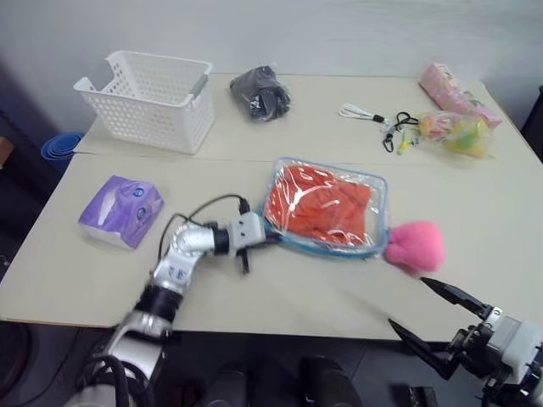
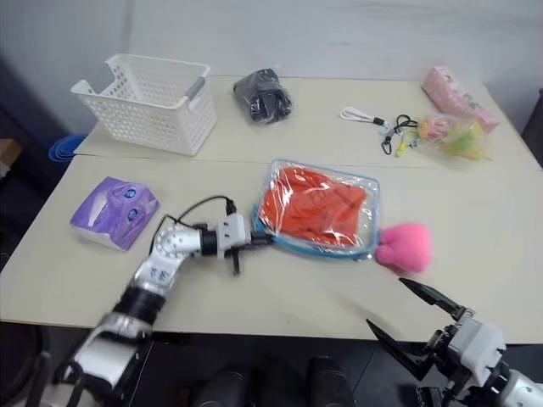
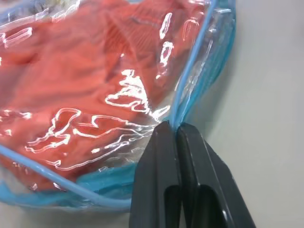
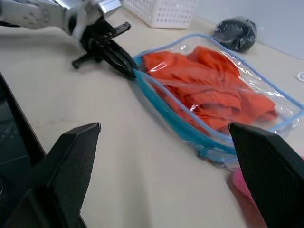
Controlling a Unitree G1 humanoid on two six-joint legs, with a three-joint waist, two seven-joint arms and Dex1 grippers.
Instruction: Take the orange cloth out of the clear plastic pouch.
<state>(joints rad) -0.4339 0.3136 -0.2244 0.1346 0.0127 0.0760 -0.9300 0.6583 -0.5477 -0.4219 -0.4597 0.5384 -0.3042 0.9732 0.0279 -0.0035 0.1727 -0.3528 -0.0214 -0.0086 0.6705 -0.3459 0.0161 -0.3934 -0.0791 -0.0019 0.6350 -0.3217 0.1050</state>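
Left gripper jaws clamp the clear plastic pouch edge; orange cloth lies inside. Hold firm while the wide-open right gripper, near the pouch, is still outside.

The left arm reaches forward with its left gripper pressed closed, fingers together, while the right gripper is held higher with its fingers spread wide apart.

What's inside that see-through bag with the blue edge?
The clear plastic pouch holds the orange cloth, crumpled and showing through the plastic. Whatever might lie under the cloth is covered. The left gripper pinches the pouch's blue edge.
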